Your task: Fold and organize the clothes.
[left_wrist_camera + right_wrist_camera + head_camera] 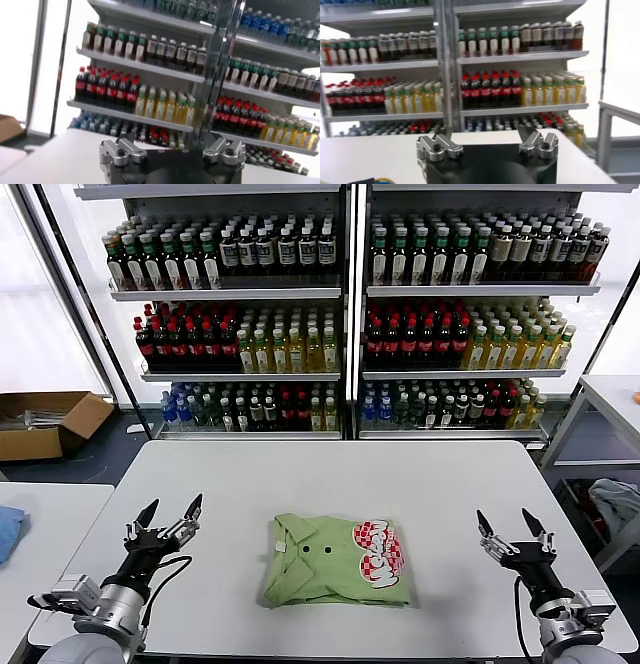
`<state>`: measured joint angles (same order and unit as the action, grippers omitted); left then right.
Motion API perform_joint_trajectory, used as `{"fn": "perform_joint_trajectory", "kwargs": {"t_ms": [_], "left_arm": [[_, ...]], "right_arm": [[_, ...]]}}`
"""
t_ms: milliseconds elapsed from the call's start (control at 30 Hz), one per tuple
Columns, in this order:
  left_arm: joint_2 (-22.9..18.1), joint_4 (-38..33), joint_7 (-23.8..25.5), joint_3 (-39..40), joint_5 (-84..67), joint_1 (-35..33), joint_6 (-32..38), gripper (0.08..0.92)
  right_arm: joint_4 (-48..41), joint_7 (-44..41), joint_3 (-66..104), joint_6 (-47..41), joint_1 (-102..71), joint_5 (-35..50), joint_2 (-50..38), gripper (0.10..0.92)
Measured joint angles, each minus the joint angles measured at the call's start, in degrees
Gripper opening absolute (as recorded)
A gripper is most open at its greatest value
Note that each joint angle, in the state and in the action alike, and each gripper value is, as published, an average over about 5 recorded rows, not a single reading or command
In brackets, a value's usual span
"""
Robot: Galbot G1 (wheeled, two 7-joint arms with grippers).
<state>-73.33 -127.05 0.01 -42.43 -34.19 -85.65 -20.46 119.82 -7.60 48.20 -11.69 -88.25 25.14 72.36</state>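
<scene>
The light green shirt [337, 560] lies folded into a neat rectangle in the middle of the white table [330, 474], collar and dark buttons up, the red-and-white checkered print at its right side. My left gripper [172, 511] is open and empty, raised over the table's left part, well left of the shirt. My right gripper [507, 524] is open and empty, raised over the right part, well right of the shirt. Both wrist views look out at the shelves; the shirt is out of view in them.
Shelves of bottled drinks [340, 314] stand behind the table. A cardboard box [45, 422] lies on the floor at far left. A second table [40, 524] with a blue cloth [8, 529] is at left, a grey side table [610, 424] at right.
</scene>
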Motion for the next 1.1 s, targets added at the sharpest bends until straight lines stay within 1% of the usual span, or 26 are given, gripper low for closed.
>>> {"fn": "perform_joint_trajectory", "kwargs": {"t_ms": [233, 567, 833, 1100], "left_arm": [[-1.0, 1.2, 4.1, -4.0, 2.6, 0.1, 1.1, 0.823], [-2.4, 2.6, 8.5, -7.6, 4.4, 1.1, 1.9, 0.823], [-3.2, 3.2, 10.2, -8.9, 5.0, 1.4, 2.0, 0.823], [-3.4, 3.7, 10.8, -9.4, 5.2, 1.5, 2.2, 0.823]], "right_arm": [[-1.7, -1.3, 3.1, 1.1, -0.7, 0.0, 0.6, 0.823], [-1.8, -2.2, 5.4, 1.9, -1.8, -0.3, 2.0, 0.823], [-1.7, -2.6, 6.3, 2.0, -2.2, -0.9, 2.9, 0.823], [-1.1, -2.7, 6.3, 1.6, -2.8, -1.4, 3.2, 0.823]]}}
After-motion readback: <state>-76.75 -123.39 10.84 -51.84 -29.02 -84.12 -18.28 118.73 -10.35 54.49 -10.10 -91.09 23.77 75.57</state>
